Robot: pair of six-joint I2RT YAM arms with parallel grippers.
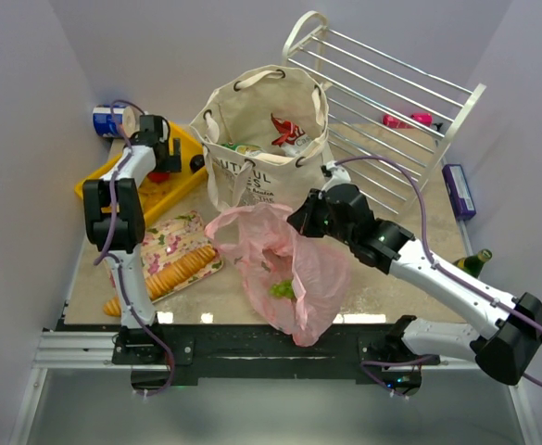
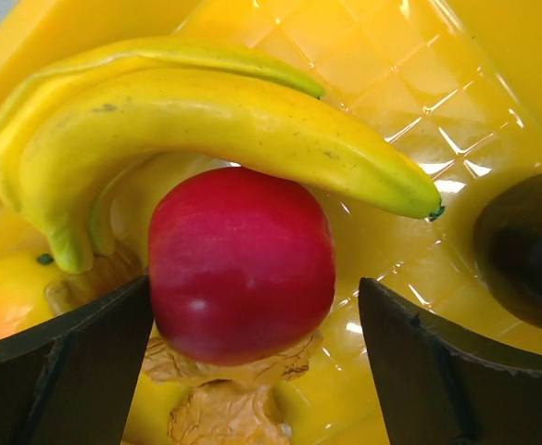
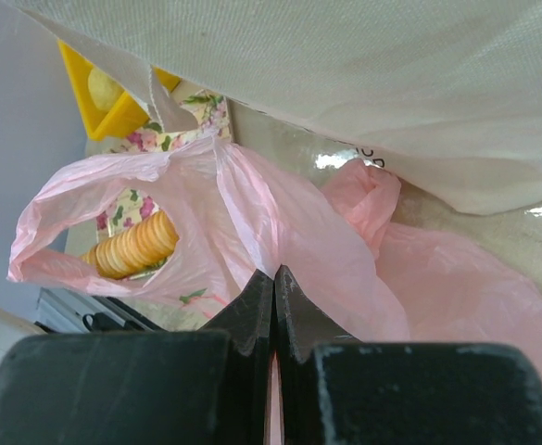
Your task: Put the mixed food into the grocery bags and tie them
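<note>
In the left wrist view a red apple [image 2: 241, 264] lies in the yellow tray [image 2: 419, 83] under a yellow banana [image 2: 206, 120]. My left gripper [image 2: 254, 301] is open with a finger on each side of the apple, the right finger apart from it. From above, the left gripper [image 1: 164, 159] hangs over the tray [image 1: 182, 190]. The cream canvas tote [image 1: 252, 167] stands open with a red packet [image 1: 284, 130] inside. My right gripper [image 3: 274, 273] is shut on the rim of the pink plastic bag [image 3: 345, 260], holding it up. Green grapes [image 1: 282, 289] show through the pink bag [image 1: 294, 264].
A long loaf of bread lies on a floral mat at the front left. A blue-and-white can [image 1: 104, 120] lies on its side behind the tray. A white wire rack [image 1: 391, 102] leans at the back right, with a purple box [image 1: 459, 190] and a bottle [image 1: 474, 262] beside it.
</note>
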